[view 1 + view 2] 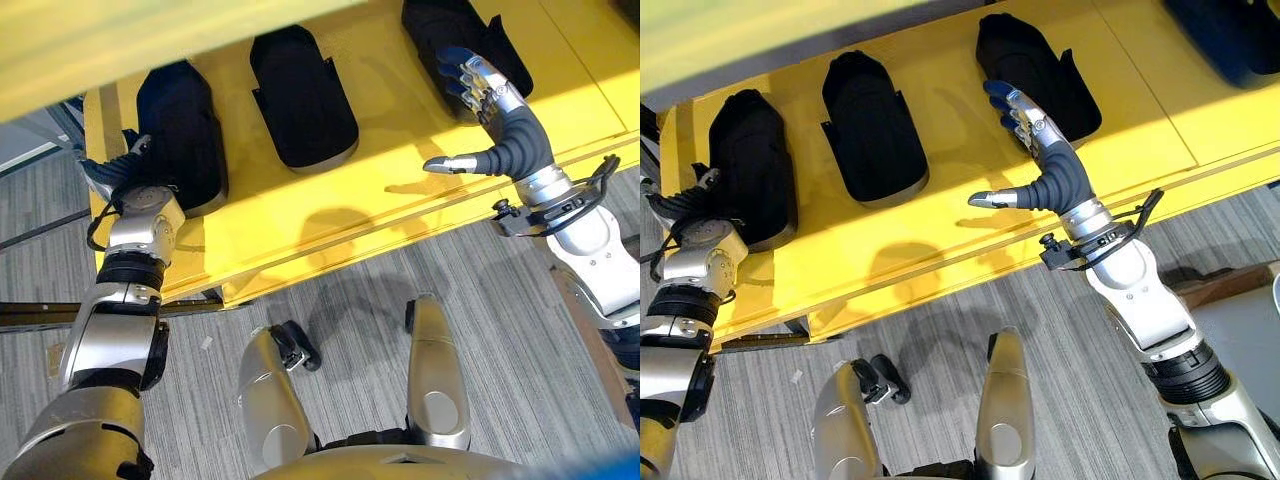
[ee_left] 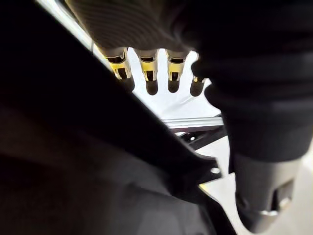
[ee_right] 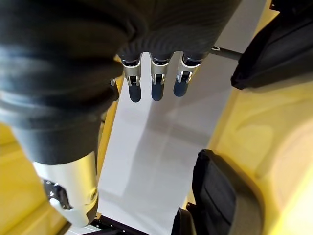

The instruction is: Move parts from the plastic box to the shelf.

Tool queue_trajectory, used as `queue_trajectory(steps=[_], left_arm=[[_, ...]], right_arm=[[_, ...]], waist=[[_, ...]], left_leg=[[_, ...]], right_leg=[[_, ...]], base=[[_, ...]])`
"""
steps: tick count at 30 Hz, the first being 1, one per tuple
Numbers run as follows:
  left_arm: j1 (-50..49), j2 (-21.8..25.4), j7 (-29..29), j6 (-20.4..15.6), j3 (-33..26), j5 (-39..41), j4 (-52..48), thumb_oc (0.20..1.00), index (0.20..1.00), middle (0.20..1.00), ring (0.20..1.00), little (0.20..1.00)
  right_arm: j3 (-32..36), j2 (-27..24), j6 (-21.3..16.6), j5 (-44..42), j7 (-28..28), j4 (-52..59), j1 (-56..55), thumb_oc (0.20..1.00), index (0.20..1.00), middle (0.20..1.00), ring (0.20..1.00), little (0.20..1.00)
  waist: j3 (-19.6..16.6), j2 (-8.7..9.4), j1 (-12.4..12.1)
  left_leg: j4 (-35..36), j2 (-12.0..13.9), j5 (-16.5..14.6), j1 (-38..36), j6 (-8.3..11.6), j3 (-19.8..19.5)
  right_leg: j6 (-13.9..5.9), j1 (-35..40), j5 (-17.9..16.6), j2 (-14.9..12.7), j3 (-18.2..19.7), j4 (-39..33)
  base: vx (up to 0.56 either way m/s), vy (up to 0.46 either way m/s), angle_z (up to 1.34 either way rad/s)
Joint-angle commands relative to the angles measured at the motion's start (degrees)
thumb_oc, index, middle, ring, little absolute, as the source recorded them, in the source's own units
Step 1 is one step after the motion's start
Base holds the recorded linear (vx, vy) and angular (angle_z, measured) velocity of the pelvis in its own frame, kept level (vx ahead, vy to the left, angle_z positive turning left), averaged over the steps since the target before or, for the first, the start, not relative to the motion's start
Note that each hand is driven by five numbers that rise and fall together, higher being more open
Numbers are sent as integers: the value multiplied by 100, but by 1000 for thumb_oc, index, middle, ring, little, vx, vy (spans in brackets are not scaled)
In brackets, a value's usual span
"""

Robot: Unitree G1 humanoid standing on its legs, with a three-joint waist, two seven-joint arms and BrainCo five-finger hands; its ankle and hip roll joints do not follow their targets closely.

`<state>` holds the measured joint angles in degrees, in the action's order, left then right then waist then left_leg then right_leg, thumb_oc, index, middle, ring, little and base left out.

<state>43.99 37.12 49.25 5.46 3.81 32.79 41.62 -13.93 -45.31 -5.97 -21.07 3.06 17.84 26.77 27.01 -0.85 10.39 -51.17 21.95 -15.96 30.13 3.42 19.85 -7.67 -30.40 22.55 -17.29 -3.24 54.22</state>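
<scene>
Nearest to us is grey striped carpet (image 1: 350,290), and beyond it the yellow shelf (image 1: 400,180) runs across the view with its front edge toward us. Our left hand (image 1: 118,170) sits at the shelf's left end, against the left side of the leftmost black part (image 1: 180,130); in its wrist view the fingers (image 2: 146,73) reach out fairly straight past the dark bulk of that part, and we cannot tell if they press on it or merely lie alongside. Our right hand (image 1: 1040,150) is over the shelf further along, fingers (image 1: 1015,105) extended and loose with the tips over the near edge of the right-hand black part (image 1: 1040,70), thumb splayed out to the side, holding nothing. A middle black part (image 1: 870,125) lies between the two, well apart from both hands. We judge this to be the placing step: the parts lie on the shelf and both hands look free to let go. Next we need to draw both hands back without dragging a part, then turn to the plastic box for more. Above, a yellow upper board (image 1: 150,40) overhangs.
</scene>
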Motion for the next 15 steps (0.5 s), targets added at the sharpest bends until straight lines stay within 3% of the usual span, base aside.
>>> queue_trajectory(steps=[1, 15], left_arm=[[39, 199, 63, -387, -131, -439, -172, 1000, 1000, 1000, 1000, 1000], [-779, -258, 233, -412, -262, -841, -1327, 1000, 1000, 1000, 1000, 1000]], right_arm=[[360, 324, -328, 194, 130, 340, -6, 1000, 1000, 1000, 1000, 1000], [417, 633, -376, 421, 28, 277, -280, 1000, 1000, 1000, 1000, 1000]], waist=[[-154, 124, -82], [-162, 128, -272]], left_leg=[[179, -225, -496, -542, 69, -70], [393, -305, -387, -647, 46, -160]], right_leg=[[161, 171, -417, 36, -306, -530], [157, 338, -525, -20, -458, -739]], base=[[14, -38, 2], [4, -9, 2]])
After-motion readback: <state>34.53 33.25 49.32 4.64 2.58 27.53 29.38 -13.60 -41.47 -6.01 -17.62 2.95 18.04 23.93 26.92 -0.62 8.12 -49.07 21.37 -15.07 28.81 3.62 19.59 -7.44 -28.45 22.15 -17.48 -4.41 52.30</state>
